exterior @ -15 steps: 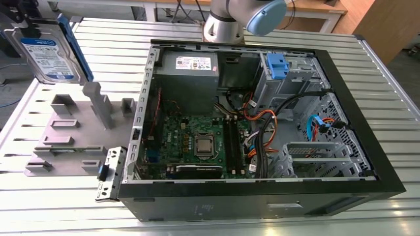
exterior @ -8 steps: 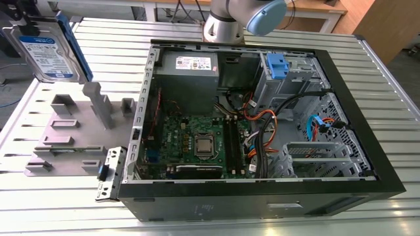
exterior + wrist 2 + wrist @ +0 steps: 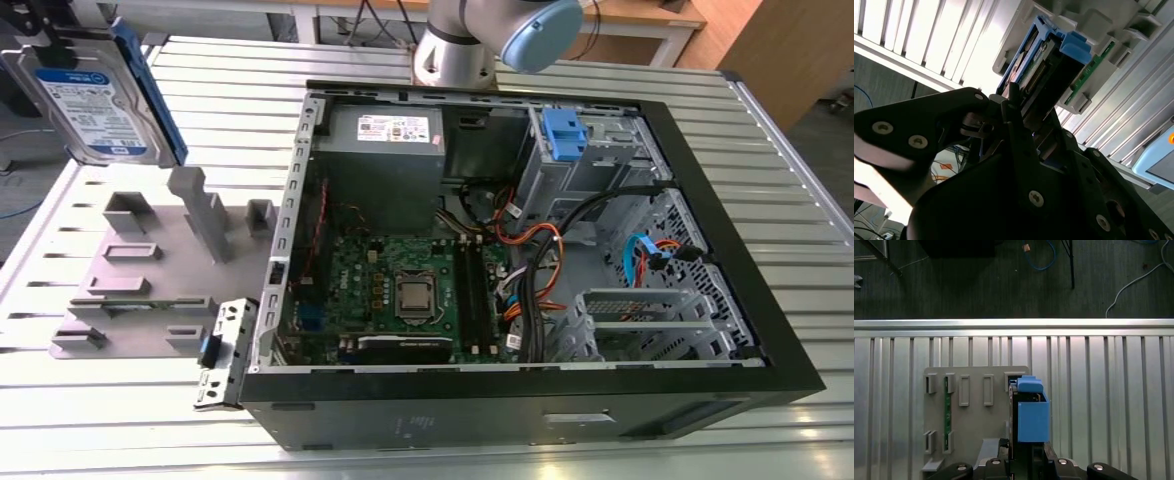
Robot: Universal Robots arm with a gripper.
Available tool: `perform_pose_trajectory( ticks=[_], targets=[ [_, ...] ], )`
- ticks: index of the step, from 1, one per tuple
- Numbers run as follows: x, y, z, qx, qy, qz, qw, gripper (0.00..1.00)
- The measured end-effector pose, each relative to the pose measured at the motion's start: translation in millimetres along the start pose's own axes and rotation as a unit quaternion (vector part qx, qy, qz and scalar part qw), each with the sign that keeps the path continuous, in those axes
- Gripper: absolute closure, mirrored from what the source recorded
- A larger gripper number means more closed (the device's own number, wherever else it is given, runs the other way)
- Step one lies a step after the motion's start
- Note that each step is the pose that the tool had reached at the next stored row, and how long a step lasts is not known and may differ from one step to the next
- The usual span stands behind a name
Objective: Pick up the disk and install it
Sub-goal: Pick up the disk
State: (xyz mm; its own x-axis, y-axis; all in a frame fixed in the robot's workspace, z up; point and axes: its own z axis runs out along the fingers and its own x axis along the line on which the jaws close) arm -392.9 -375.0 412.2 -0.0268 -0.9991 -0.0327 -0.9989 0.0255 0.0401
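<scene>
Hanging from the end effector (image 3: 64,48), the disk (image 3: 100,100) sits high at the exterior view's left, above the grey holder plate (image 3: 147,290) on the slatted tabletop (image 3: 80,400) and well apart from the open computer case (image 3: 467,425). In the second wrist view the black fingers (image 3: 1014,120) are closed tight on one narrow end of the disk, so the grip looks firm and full, with nothing loose between them. From where I stand it looks like a stiff, dense little slab, heavy for its size, with smooth metal faces that would slide under a weak pinch. The blue rails (image 3: 1033,420) round it are plastic and would flex or snap if squeezed hard (I would not trust them to carry the weight alone). I would judge it fragile too: a knock against the case wall or the drive cage (image 3: 567,135) could hurt it, and the connector end and underside want no pressure. The sensible hold is the one it has now, across the metal body at one end, leaving the labelled face and the rails free. Held by one end, its weight hangs below the grip, so a sudden swing could twist it.
</scene>
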Motion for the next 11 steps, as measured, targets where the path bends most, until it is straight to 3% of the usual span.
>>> perform_pose_trajectory(
  ticks=[11],
  targets=[
    [-0.1, 0.1, -3.4, 0.0, 0.0, 0.0, 1.0, 0.65]
  ],
)
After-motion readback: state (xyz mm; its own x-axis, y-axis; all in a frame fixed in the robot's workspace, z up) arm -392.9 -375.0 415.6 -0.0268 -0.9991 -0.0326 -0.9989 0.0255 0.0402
